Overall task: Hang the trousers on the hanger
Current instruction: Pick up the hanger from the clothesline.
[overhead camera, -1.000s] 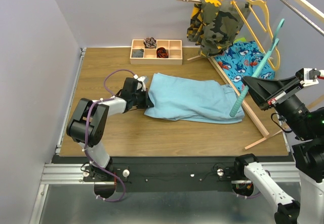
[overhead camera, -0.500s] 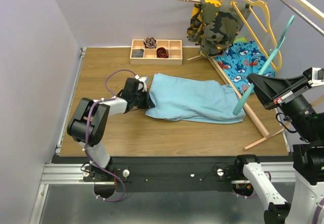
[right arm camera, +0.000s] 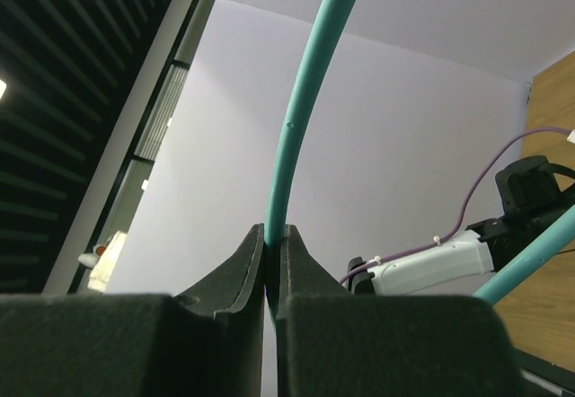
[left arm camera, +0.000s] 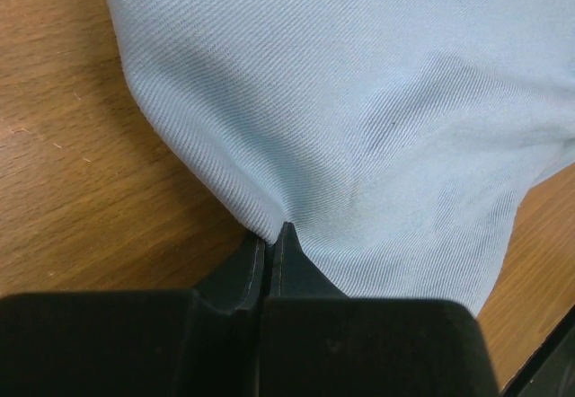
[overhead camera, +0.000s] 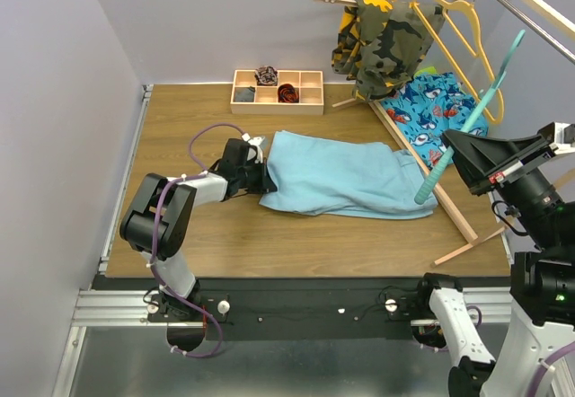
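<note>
Our left gripper [left arm camera: 269, 235] pinches only a thin edge of the sky-blue trousers [overhead camera: 346, 177] lying on the wooden table [overhead camera: 269, 235], and our right gripper [right arm camera: 272, 235] clamps the teal hanger [right arm camera: 292, 123] aloft at the right, so we fear the cloth slipping out or the hanger swivelling.

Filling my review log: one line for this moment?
left gripper: shut on trousers edge | right gripper: shut on hanger, aloft | trousers: flat on table, unhung
</note>
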Available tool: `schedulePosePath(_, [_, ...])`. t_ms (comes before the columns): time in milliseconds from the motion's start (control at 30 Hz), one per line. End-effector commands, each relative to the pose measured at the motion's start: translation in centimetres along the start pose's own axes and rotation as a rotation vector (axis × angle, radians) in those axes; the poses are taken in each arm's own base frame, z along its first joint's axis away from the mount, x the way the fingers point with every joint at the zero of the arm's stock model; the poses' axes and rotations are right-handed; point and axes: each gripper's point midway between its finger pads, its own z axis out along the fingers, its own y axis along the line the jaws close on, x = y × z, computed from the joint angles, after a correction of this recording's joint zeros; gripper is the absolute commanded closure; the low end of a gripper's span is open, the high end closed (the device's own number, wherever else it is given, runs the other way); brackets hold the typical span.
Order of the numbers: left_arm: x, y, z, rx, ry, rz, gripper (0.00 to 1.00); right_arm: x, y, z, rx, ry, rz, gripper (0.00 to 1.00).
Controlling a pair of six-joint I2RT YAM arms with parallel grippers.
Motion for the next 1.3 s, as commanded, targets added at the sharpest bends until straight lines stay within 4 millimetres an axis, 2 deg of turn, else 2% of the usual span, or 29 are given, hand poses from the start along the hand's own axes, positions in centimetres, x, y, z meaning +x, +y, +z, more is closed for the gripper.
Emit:
schedulePosePath(0, [0.5,-1.7,0.6,0.056,0.015,0.013,1.00,1.6,2.3,-1.2,-0.073,0.048,-0.032,0.99])
schedulePosePath(267, [0.5,-2.1,0.6,0.068,0.014,0.019,1.00,2.2,3.6,-1.6,-0.084,0.048,-0.013,0.99])
schedulePosePath(700, [0.7,-2.3,0.5,0.069,0.011,0.024,1.00,2.1,1.6,-1.7,-0.065,0.039,0.055,0.99])
schedulePosePath(1067, [0.8,-2.2,0.8,0.041,0.012,0.035,1.00,2.6,3.7,-1.7,-0.091,0.055,0.049,0.99])
schedulePosePath(1267, [0.7,-1.5,0.5,-0.023,0.001,0.037,1.00,2.6,3.8,-1.4,-0.077,0.071,0.027,0.99])
